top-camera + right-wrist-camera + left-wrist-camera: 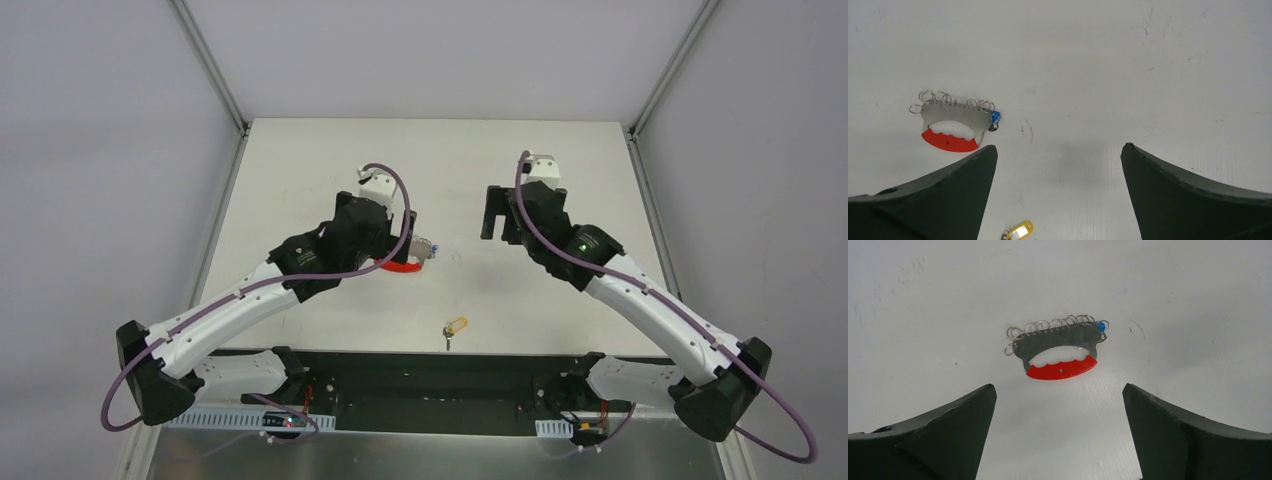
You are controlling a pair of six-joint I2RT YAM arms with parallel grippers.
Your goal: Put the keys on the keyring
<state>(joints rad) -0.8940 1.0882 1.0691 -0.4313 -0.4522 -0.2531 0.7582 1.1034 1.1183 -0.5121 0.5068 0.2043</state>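
Where the keyring [1060,347] lies: flat on the surface [923,300], just ahead of the left fingers [958,420], centred on their gap, long axis crosswise, red strap [1062,369] nearest them
State of the left fingers: spread wide, empty
State of the right fingers [1173,185]: spread wide, empty
Where the key [455,328] sits: near the bases, between both arms, well apart from the keyring; probably the right arm's to fetch
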